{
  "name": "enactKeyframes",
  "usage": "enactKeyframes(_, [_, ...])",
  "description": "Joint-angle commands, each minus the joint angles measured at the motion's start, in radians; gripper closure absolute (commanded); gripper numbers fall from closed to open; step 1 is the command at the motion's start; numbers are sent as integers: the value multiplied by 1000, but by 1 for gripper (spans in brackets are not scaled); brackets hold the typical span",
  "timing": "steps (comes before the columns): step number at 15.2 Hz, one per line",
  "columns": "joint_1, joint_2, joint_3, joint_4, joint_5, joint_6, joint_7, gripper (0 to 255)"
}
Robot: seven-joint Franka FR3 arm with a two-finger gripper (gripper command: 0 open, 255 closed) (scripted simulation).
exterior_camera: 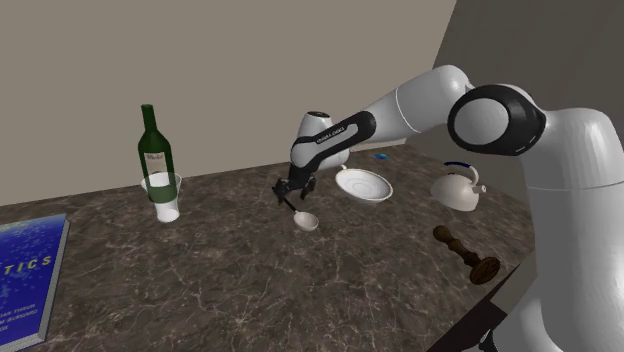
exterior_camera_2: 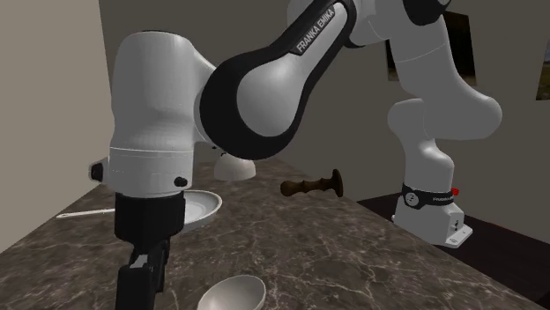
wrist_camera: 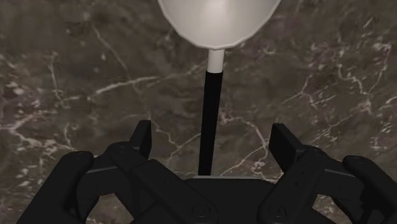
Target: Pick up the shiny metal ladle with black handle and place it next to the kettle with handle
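The ladle [exterior_camera: 306,222] lies flat on the dark marble counter [exterior_camera: 250,280], its pale shiny bowl [wrist_camera: 216,19] pointing away from the hand and its thin black handle [wrist_camera: 208,121] running back under the wrist. My gripper [wrist_camera: 213,137] hangs low over the handle, open, with one finger on each side and neither touching it. In the shoulder view the gripper [exterior_camera: 288,197] sits just left of the ladle bowl. The white kettle [exterior_camera: 460,188] with its dark-trimmed handle stands at the counter's right. In the second exterior view the ladle bowl [exterior_camera_2: 232,293] lies beside the gripper [exterior_camera_2: 141,282].
A white shallow dish [exterior_camera: 363,185] rests between the ladle and the kettle. A brown wooden grinder [exterior_camera: 467,255] lies near the counter's right front edge. A green bottle [exterior_camera: 153,150] and a glass [exterior_camera: 165,198] stand at the left, and a blue book [exterior_camera: 25,280] lies at the far left.
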Motion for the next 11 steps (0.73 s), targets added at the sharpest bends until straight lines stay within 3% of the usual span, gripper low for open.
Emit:
enactKeyframes(1, [1, 23, 0, 10, 0, 14, 0, 0])
enactKeyframes(11, [3, 51, 0, 19, -1, 33, 0, 0])
